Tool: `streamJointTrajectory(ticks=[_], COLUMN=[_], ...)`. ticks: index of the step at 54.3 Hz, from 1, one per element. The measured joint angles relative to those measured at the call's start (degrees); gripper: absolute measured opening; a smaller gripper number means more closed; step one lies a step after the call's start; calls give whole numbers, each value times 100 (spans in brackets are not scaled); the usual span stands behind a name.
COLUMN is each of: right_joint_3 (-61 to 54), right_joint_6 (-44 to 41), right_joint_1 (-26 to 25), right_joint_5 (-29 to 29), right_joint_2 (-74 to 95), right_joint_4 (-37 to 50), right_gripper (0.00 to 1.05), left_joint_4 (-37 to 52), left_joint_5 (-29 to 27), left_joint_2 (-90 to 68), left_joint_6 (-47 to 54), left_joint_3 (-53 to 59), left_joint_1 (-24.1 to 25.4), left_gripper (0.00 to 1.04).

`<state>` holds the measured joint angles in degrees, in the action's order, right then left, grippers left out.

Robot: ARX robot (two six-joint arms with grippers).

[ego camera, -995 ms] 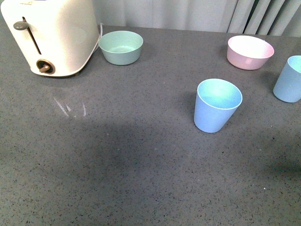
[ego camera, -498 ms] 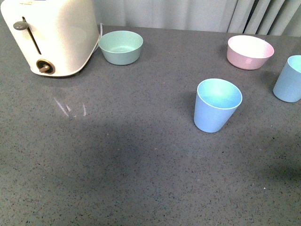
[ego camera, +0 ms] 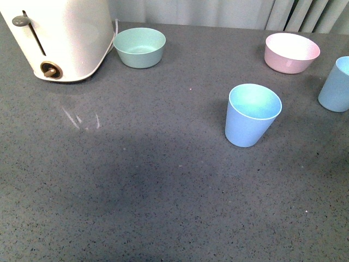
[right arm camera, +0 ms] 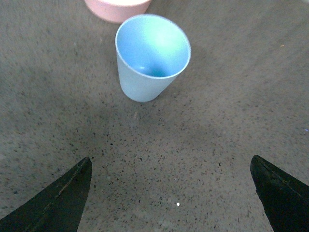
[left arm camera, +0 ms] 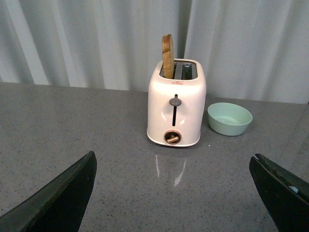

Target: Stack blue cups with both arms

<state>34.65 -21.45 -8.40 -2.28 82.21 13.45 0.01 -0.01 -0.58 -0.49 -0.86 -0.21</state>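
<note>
The right fingers [right arm camera: 58, 198] are spread wide and empty, framing a blue cup [right arm camera: 150, 58] that stands upright, mouth up, directly ahead; this alignment would suit a grasp across its wall. The left fingers [left arm camera: 63, 198] are likewise parted and empty, facing the toaster [left arm camera: 176, 104] rather than either cup. In the front view neither arm shows. The centre cup [ego camera: 252, 115] and right-edge cup [ego camera: 335, 84] stand well apart on the worktop [ego camera: 136, 180], unstacked. Both are smooth, tapered and handleless, so one should nest inside the other. The worktop is grey, speckled and somewhat glossy. The pink bowl [ego camera: 291, 52] and mint bowl [ego camera: 139, 47] are shallow and rounded.
</note>
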Motion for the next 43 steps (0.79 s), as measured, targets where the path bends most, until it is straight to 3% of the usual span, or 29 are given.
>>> streamJointTrajectory(ticks=[18, 43], right_joint_3=[1434, 2509], right_joint_6=[-695, -988], right_joint_1=[389, 807], right_joint_5=[238, 514], right_joint_2=[1403, 2426], right_joint_4=[-420, -769], right_gripper=[96, 96], left_joint_4=[0, 0], left_joint_5=[0, 0], left_joint_2=[0, 0], left_joint_6=[0, 0], left_joint_3=[0, 0], left_joint_1=[0, 0], left_gripper=[96, 96])
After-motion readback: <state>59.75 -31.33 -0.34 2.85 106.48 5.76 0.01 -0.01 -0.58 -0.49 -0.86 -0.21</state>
